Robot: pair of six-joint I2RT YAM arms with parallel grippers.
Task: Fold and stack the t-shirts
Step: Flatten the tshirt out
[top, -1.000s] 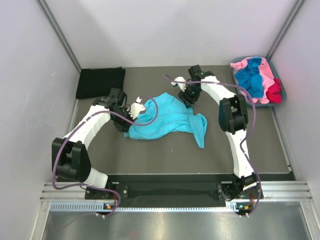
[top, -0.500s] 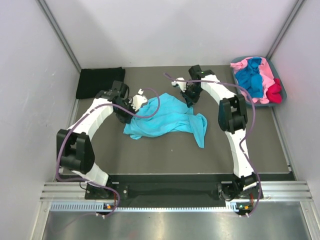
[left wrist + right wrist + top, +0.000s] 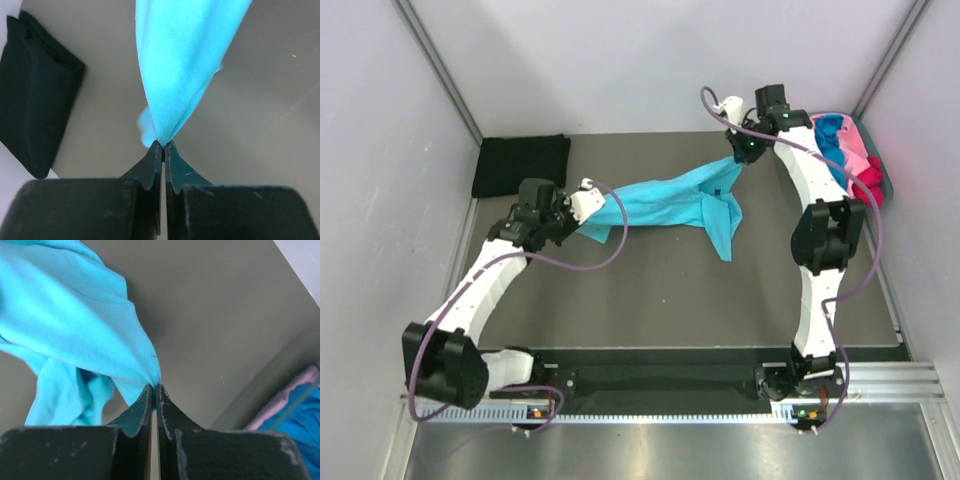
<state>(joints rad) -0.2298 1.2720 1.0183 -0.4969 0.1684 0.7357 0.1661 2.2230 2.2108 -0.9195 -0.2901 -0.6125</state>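
Room: I saw pale, plain walls (image 3: pixel 650 60) closing in the back and both sides, with a metal strut (image 3: pixel 440 70) slanting up each back corner.
Counter: the counter (image 3: pixel 650 290) was a flat, matte, dark grey-brown surface, with a few faint scuffs showing in my wrist views. A metal rail (image 3: pixel 660 385) ran along its near edge.
Turquoise t-shirt: the turquoise t-shirt (image 3: pixel 665 200) was pulled into a long band across the back half of the counter, strung between the two arms. A loose part drooped near its right end.
Black t-shirt: the black t-shirt (image 3: pixel 520 165) lay folded flat in the back left corner, apart from the turquoise one.
Tub: the grey-blue tub (image 3: pixel 887 185) sat in the back right corner, partly behind the right arm. It held a heap of pink (image 3: pixel 855 150), royal blue (image 3: pixel 832 130) and red (image 3: pixel 868 185) cloth.
Left fingers: the left fingers (image 3: pixel 163 146) were clenched on the shirt's left end.
Right fingers: the right fingers (image 3: pixel 153 388) were clenched on its right end, near the tub.
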